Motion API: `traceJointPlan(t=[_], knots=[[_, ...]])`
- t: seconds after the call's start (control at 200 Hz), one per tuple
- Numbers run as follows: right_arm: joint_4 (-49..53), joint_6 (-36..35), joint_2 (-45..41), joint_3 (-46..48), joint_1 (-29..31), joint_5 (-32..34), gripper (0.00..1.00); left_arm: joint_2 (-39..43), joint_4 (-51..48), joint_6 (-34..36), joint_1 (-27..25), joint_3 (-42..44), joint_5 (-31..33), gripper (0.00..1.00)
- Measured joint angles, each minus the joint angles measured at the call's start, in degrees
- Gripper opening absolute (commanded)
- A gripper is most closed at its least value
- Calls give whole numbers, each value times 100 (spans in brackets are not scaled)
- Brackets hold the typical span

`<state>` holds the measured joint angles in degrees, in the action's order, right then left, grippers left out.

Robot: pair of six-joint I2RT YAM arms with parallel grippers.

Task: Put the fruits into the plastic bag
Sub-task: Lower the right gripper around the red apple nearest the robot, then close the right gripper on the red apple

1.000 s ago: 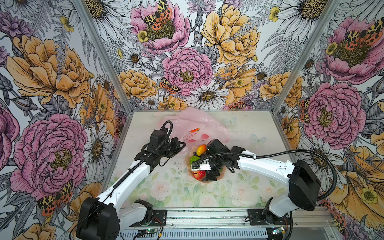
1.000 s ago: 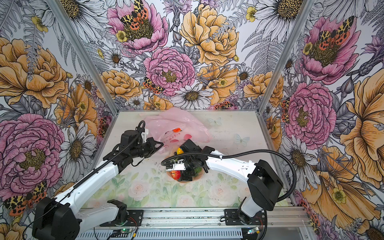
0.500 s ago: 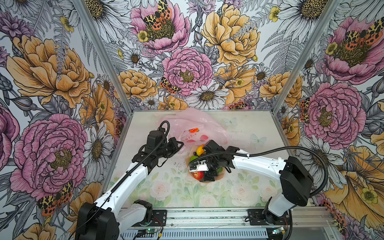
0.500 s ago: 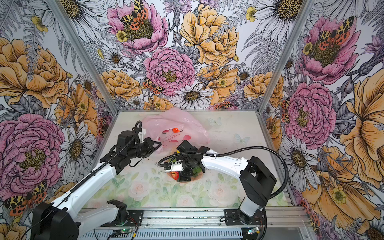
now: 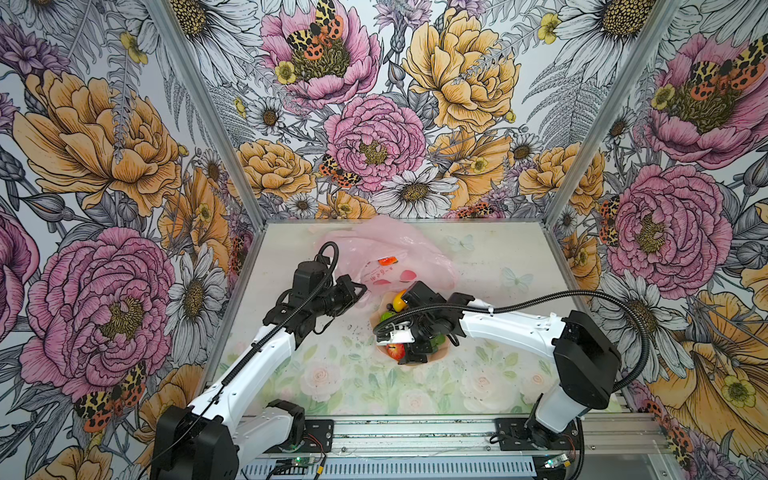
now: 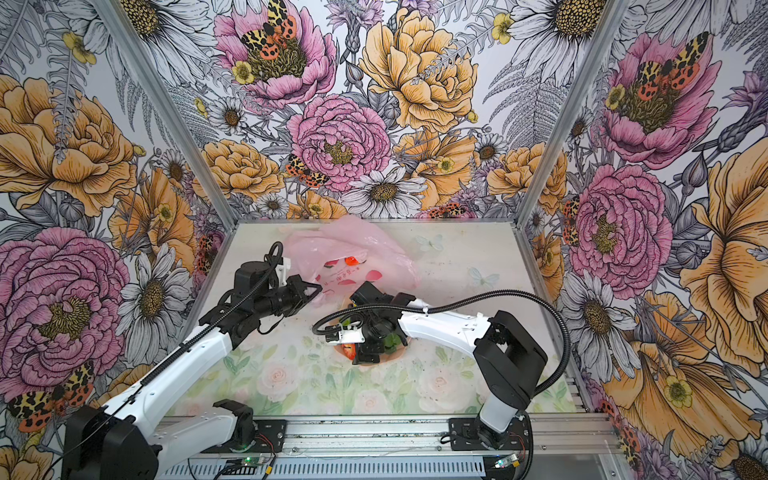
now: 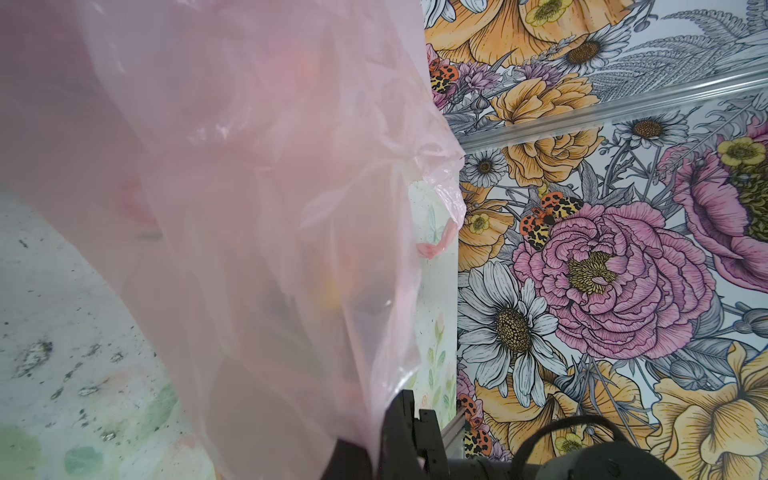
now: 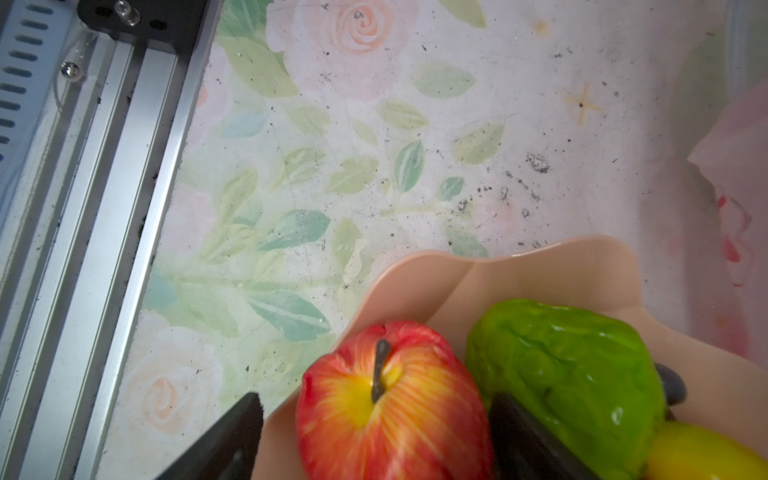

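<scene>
Apple [image 8: 395,415] sits between right gripper's [image 8: 376,401] spread jaws, clear only by wrist view; left gripper [image 5: 360,290] pinches plastic bag [image 5: 399,245].

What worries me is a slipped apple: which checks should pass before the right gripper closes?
1. Right gripper open, straddling the red apple: ok.
2. One finger sits between the apple and the green bumpy fruit: ok.
3. Other finger clear of the bowl rim: cannot tell; it overlaps the rim edge.
4. Left gripper shut on the plastic bag: ok.
5. Bag mouth open toward the bowl: cannot tell.
</scene>
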<state>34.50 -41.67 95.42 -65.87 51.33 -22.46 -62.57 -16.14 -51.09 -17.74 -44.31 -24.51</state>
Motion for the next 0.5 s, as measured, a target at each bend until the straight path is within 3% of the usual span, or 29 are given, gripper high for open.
traceJointPlan(t=[0.5], knots=[[-4,-28,4,0,13,28,51,0,-9,0,0,0,0,0]])
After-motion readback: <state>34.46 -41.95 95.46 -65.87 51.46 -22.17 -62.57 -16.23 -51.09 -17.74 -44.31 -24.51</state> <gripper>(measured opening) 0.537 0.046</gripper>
